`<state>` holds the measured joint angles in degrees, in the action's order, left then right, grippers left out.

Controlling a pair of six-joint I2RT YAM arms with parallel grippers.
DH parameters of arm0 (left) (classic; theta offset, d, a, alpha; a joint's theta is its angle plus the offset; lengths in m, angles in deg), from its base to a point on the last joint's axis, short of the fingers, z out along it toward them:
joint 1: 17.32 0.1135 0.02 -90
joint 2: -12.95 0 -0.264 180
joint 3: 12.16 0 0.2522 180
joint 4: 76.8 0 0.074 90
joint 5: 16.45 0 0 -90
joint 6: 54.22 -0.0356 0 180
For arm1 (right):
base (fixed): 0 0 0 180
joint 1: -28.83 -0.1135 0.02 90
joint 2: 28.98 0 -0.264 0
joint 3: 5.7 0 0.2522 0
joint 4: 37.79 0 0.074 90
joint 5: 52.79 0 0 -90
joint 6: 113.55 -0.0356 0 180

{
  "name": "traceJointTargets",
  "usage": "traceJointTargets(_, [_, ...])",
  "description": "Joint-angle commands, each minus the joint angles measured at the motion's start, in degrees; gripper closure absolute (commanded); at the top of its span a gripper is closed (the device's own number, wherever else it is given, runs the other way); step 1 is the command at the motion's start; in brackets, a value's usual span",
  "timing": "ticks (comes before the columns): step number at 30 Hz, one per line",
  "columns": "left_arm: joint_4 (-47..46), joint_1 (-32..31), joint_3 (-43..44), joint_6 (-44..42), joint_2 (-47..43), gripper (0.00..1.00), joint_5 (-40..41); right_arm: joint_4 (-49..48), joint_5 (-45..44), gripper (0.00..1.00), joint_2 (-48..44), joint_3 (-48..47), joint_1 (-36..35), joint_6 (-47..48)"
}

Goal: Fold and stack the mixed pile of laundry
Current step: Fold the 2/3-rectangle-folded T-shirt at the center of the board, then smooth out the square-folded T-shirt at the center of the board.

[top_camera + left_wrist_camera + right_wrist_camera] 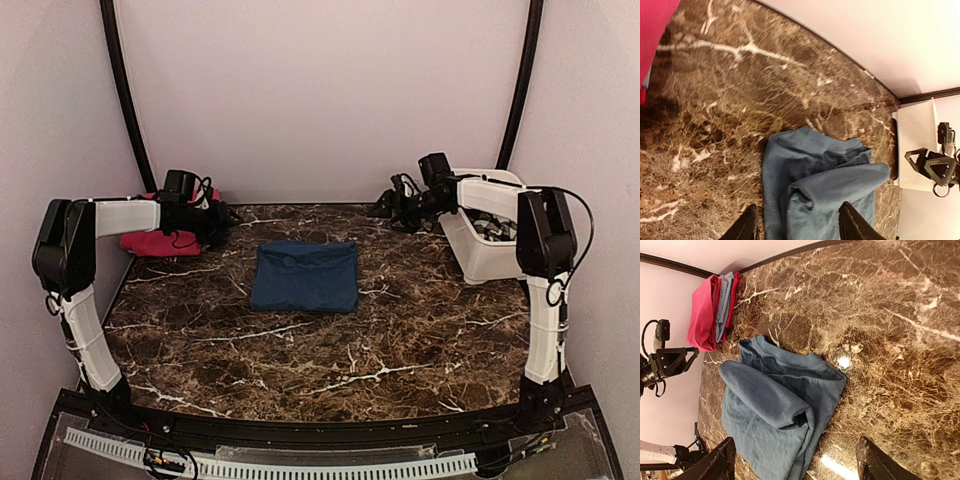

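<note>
Matt blue cloth (305,277), glossy marbled tabletop (400,340)

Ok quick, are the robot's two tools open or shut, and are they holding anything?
Left tool: open, holding nothing.
Right tool: open, holding nothing.

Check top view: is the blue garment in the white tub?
No, the blue garment lies folded mid-way across the marble table, well apart from the white tub at the right.
</note>
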<state>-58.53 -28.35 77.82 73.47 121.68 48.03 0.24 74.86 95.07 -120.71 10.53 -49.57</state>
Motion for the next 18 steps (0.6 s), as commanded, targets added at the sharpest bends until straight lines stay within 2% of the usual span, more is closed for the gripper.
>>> traceJointTargets(1, [-5.37, -0.71, -4.44, -1.15, -7.12, 0.47, -3.54, -1.15, 3.08, 0.24, -3.9, 1.18, -0.08, 2.56])
traceJointTargets(7, [-5.15, -7.05, -7.89, -6.44, -7.57, 0.53, -4.68, -9.2, 7.55, 0.51, -7.76, 10.66, -5.08, 0.16])
traceJointTargets(12, [-11.8, -10.81, -10.81, -3.63, -3.7, 0.62, -8.61, -12.17, 8.92, 0.58, -4.2, 9.83, -10.76, -1.4])
traceJointTargets(18, [-13.31, -11.73, -5.49, -3.32, 4.15, 0.64, -10.82, -13.36, 9.85, 0.6, 5.31, 2.85, -12.32, -3.27])
